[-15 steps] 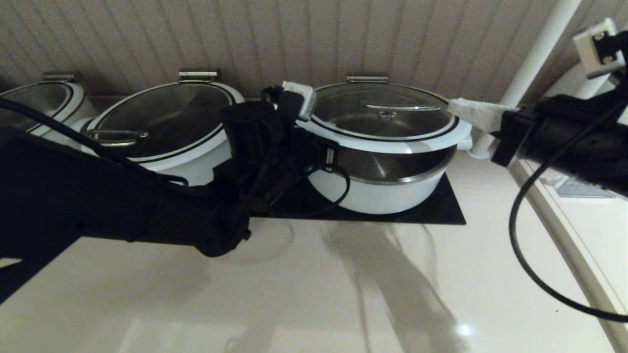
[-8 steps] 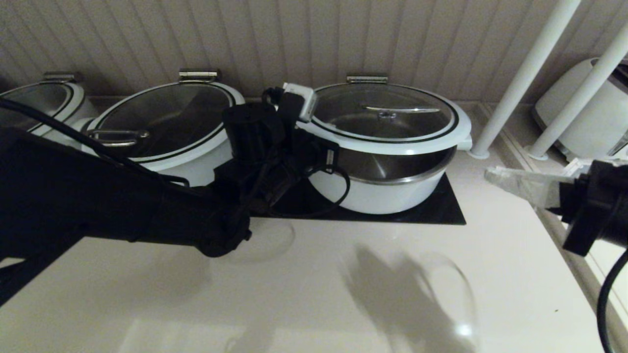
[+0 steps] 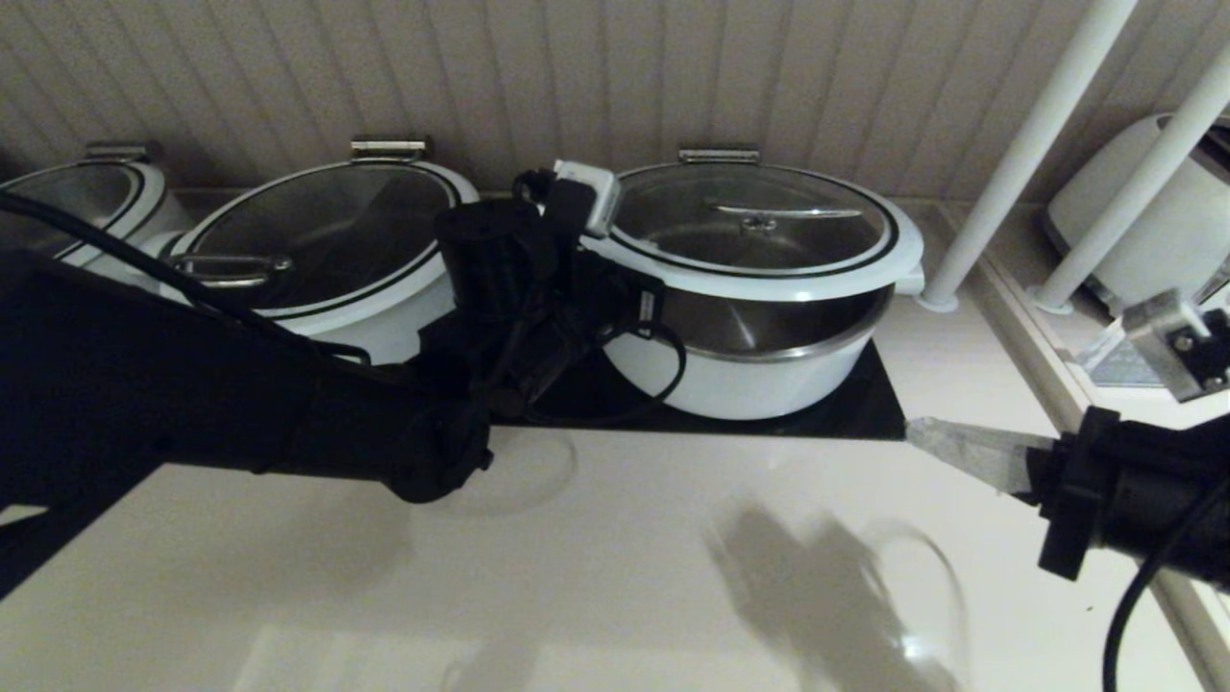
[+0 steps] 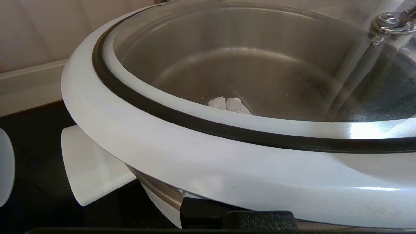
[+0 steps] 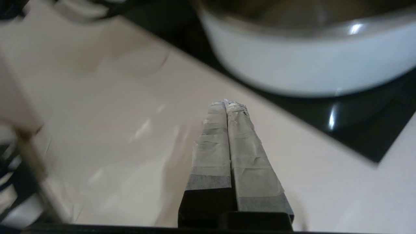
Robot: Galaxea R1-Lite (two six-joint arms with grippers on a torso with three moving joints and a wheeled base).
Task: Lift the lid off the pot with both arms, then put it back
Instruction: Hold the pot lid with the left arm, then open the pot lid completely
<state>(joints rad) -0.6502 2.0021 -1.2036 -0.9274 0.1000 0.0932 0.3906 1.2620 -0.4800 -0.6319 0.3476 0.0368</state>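
Observation:
The lid (image 3: 759,231), glass with a white rim and a steel bar handle, sits tilted over the pot (image 3: 750,375), its front edge raised so the steel inside shows. My left gripper (image 4: 227,104) is at the lid's left side. Its two taped tips are pressed together under the rim and show through the glass, with the lid (image 4: 208,152) resting over them. The pot's stub handle (image 4: 87,162) is below. My right gripper (image 3: 913,432) is shut and empty above the counter, to the right front of the pot (image 5: 308,65); its taped fingers (image 5: 211,146) touch.
A wider white pot with a loop-handle lid (image 3: 317,240) stands left of the pot, and another (image 3: 77,192) stands at the far left. A black mat (image 3: 865,413) lies under the pot. White poles (image 3: 1019,154) and a white appliance (image 3: 1153,231) stand at the right.
My right arm has moved away from the lid's right rim, down and forward to the counter's right front. The lid stays raised over my left gripper, which has not moved.

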